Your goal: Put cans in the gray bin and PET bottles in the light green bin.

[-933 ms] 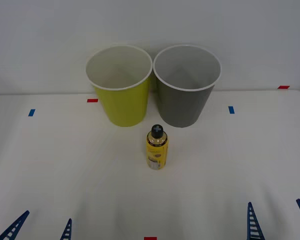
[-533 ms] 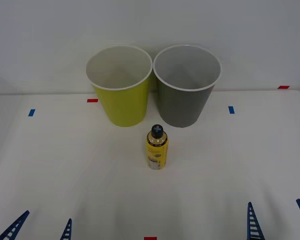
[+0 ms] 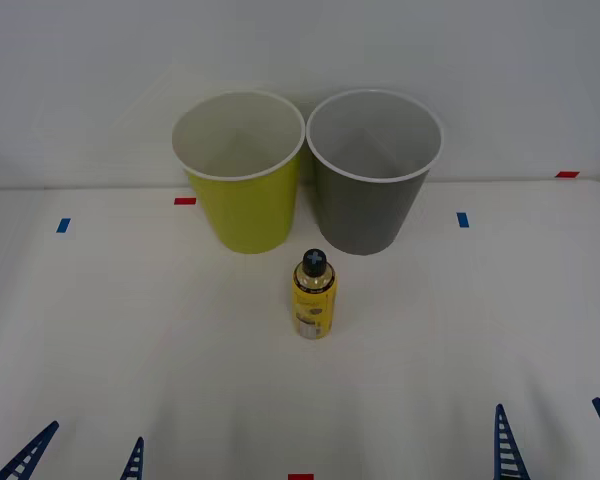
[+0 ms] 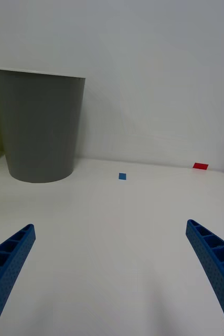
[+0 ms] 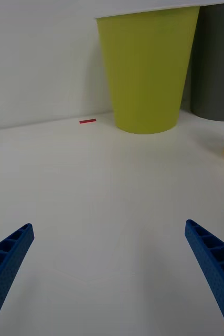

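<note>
Both tools — our left tool [image 3: 80,458] and right tool [image 3: 552,440] — wait spread open, short of the PET bottle [image 3: 314,296], upright before the light green bin [image 3: 242,205] — easy reach.

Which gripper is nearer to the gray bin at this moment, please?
The right gripper: it sits at the table's near edge, on the gray bin's side. The left gripper, also at the near edge, is beyond the light green bin's side.

A lab-style test bench: a plain white table [image 3: 130,350] against a bare white wall [image 3: 300,50], with red tape [image 3: 185,201] at 10 o'clock and blue tape [image 3: 463,219] at 2 o'clock marking positions.
</note>
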Controlling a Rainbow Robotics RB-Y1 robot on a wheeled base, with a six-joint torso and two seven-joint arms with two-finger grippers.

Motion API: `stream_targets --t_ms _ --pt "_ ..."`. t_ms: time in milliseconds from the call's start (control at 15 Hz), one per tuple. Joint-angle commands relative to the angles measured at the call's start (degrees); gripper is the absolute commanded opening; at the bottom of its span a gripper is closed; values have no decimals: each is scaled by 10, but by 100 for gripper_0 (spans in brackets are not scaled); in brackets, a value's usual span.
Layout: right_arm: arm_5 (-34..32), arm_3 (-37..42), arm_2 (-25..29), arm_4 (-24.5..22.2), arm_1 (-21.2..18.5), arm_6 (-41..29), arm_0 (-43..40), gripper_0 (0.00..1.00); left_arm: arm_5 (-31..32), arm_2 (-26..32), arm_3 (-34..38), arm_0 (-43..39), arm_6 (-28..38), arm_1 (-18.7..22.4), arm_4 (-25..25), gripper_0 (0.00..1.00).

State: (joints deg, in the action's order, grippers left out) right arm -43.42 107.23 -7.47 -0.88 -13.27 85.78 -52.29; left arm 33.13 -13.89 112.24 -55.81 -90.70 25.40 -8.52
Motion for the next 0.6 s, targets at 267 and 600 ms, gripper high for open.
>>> stream_targets --t_ms 267,600 --pt "0 0 0 0 0 0 0 100 0 0 0 0 0 0 0 100" --pt "0 0 0 0 0 0 0 100 0 0 0 0 0 0 0 100"
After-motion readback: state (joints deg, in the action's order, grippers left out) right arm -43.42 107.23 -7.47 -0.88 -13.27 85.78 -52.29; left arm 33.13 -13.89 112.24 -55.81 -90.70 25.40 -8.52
